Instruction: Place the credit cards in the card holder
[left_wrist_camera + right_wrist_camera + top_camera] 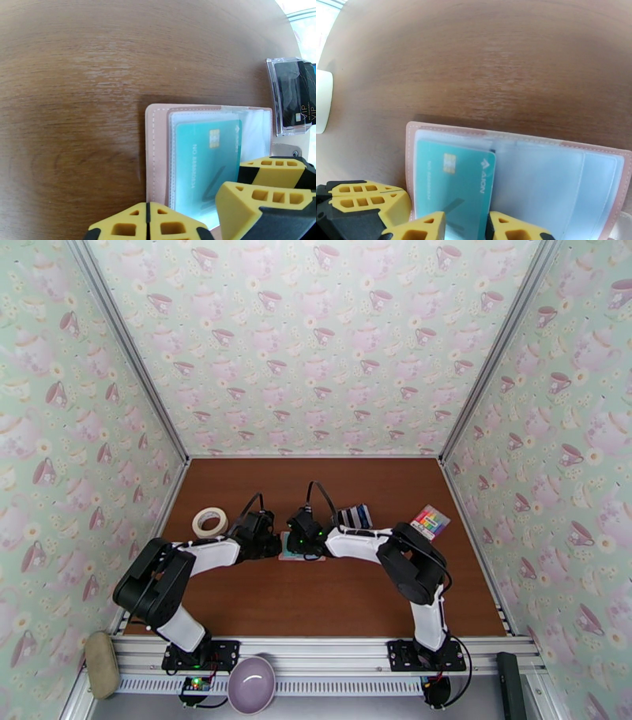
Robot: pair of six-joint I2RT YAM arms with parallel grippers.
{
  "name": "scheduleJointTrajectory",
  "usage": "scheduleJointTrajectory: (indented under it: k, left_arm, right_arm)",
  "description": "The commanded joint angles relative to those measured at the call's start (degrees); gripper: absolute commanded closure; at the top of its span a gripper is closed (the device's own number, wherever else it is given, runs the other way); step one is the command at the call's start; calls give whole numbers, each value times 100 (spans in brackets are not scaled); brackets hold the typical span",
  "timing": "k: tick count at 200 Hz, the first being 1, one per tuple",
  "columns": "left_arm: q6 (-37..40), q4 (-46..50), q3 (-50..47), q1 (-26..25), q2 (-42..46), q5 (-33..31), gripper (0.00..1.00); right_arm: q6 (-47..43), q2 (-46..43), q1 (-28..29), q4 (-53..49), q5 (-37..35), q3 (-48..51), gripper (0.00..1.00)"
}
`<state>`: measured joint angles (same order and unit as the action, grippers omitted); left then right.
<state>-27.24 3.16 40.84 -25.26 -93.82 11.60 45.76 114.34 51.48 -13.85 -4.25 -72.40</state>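
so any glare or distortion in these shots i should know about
Left wrist: pale sheen on the table, table edge bent by the lens, top right corner blown out white. Right wrist: the same sheen on the wood, and the clear sleeves of the card holder look milky. Top external: even light, sharp, no glare.
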Motion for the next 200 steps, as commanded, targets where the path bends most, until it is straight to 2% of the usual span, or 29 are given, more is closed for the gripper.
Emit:
scheduleJointTrajectory:
  k: [1,44,91,156,200]
  left_arm:
    - [-71,137,-85,-63,-197,124,93]
    - [-31,250,-11,-3,-157,68,89]
    - [127,640,202,130,138,-39,78]
    - [97,905,433,153,545,78,78]
    - [40,776,475,-43,647,273,78]
  right_arm:
    - [-32,142,134,57,267,-193,67]
    - [-53,-47,143,26,166,-94,66]
    - [-199,-644,24,-70,-129,233,58]
    - [-302,-1029,-285,31,-119,657,58]
    - [-405,-1001,-547,123,54,765,58]
